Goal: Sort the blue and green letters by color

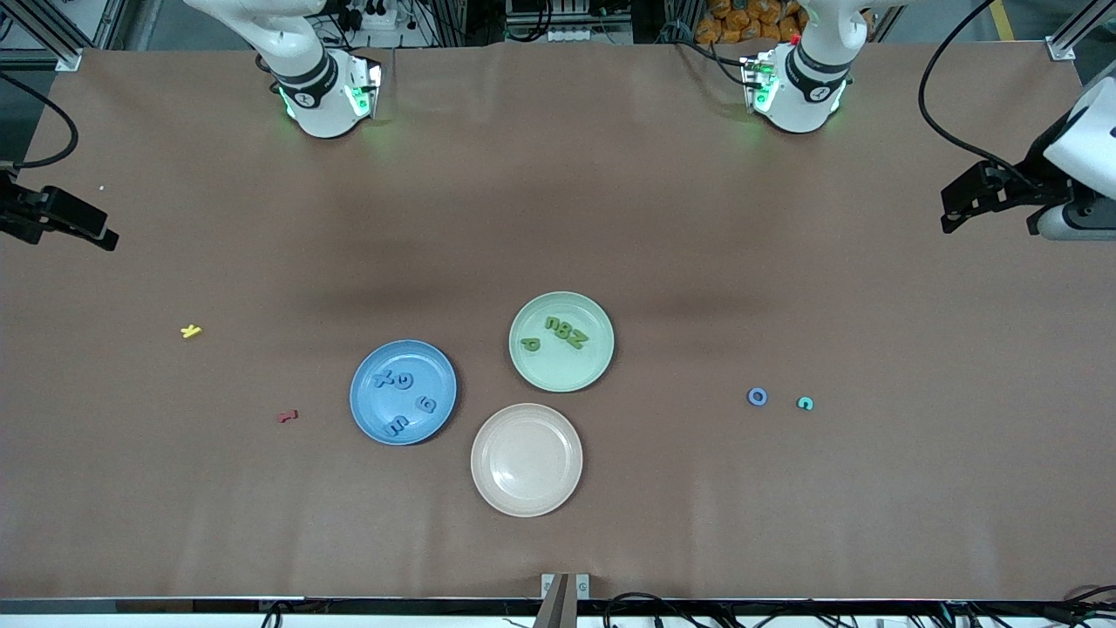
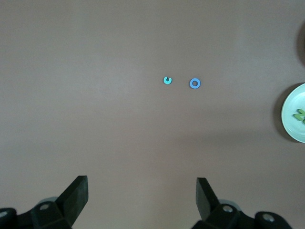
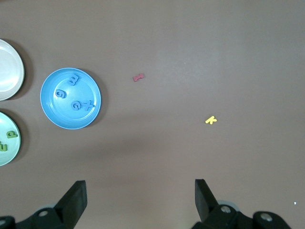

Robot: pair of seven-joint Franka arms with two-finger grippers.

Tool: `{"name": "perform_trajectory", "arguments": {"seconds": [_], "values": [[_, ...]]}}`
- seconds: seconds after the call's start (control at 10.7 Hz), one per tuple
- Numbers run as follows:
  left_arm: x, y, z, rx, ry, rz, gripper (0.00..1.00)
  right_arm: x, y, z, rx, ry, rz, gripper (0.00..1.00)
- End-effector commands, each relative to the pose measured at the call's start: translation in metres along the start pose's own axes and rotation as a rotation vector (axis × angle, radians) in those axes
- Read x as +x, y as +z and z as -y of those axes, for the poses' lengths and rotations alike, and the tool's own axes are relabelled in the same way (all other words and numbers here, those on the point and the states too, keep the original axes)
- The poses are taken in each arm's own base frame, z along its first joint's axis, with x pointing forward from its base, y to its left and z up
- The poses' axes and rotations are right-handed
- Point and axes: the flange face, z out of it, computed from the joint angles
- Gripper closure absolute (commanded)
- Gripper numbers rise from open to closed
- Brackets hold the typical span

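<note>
Two tools spread, empty: left tool (image 1: 950,214), right tool (image 1: 103,235) over desk ends. Blue letters (image 1: 403,401) on blue plate (image 1: 362,366), green letters (image 1: 558,334) on green plate (image 1: 523,366).

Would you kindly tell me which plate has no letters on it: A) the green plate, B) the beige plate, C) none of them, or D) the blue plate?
B: the beige plate lies bare, while the blue plate holds blue letters and the green plate holds green letters.

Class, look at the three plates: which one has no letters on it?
The beige plate, nearest the front camera; the blue plate and green plate both hold letters.
</note>
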Motion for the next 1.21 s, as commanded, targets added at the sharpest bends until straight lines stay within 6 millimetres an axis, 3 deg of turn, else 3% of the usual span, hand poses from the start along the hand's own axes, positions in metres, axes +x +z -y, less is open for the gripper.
{"name": "perform_trajectory", "arguments": {"seconds": [0.0,0.47,1.12], "values": [[-0.009,0.001,0.003,-0.015,0.004,-0.010,0.00,0.005,-0.010,0.000,0.010,-0.004,-0.050,0.00],[-0.003,-0.008,0.016,-0.013,-0.031,-0.031,0.00,0.001,-0.012,0.005,0.009,-0.007,-0.045,0.00],[-0.003,-0.006,0.013,-0.018,-0.015,-0.028,0.00,0.003,-0.006,0.002,0.003,-0.011,-0.033,0.00]]}}
